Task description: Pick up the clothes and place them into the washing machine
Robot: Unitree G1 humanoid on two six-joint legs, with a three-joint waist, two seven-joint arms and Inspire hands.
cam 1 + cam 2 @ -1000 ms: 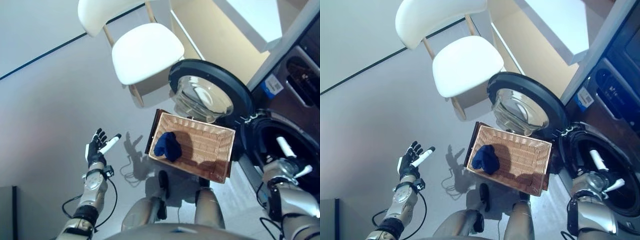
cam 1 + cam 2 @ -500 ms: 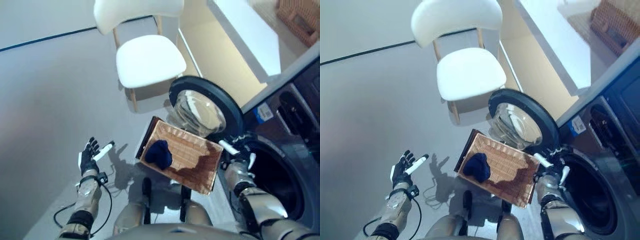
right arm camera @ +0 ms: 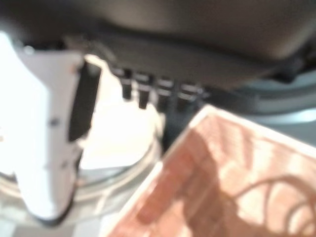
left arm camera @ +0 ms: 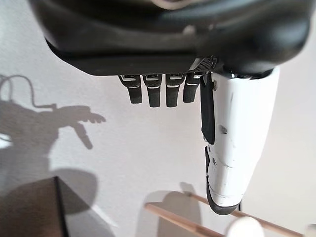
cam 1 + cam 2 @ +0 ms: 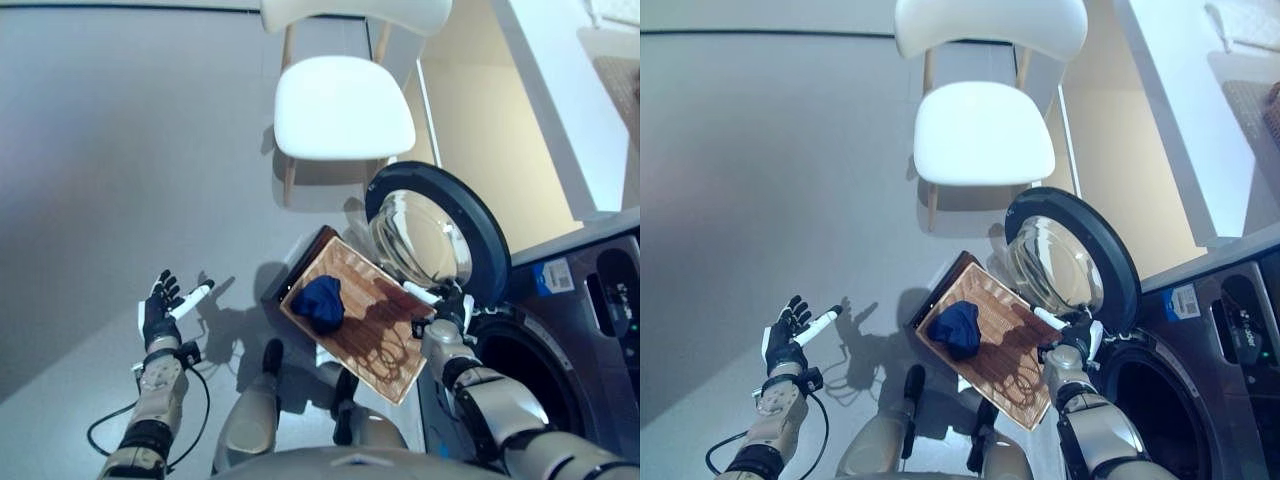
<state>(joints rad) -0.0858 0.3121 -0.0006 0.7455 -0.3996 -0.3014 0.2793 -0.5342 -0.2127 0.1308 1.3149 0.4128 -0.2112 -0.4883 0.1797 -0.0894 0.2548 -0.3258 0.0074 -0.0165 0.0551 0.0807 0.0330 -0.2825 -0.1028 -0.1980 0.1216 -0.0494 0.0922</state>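
Note:
A dark blue cloth (image 5: 320, 300) lies in the near-left part of the shallow wicker basket (image 5: 385, 350), which rests on a low dark brown box (image 5: 292, 272) beside the washing machine (image 5: 560, 340). The machine's round door (image 5: 432, 235) stands open over the basket's far end. My right hand (image 5: 436, 328) is open and empty at the basket's right rim, in front of the drum opening (image 5: 520, 360); its wrist view shows the basket's rim (image 3: 163, 187) close under its fingers (image 3: 148, 91). My left hand (image 5: 160, 312) is open and empty over the floor, far left of the basket.
A white chair (image 5: 340, 105) stands on the grey floor beyond the machine's door. A beige wall or cabinet side (image 5: 490, 130) runs along the right behind the machine.
The camera has swung, so the whole scene has shifted. My right hand has come out from the drum opening to the basket's right rim. My left hand stays open over the floor.

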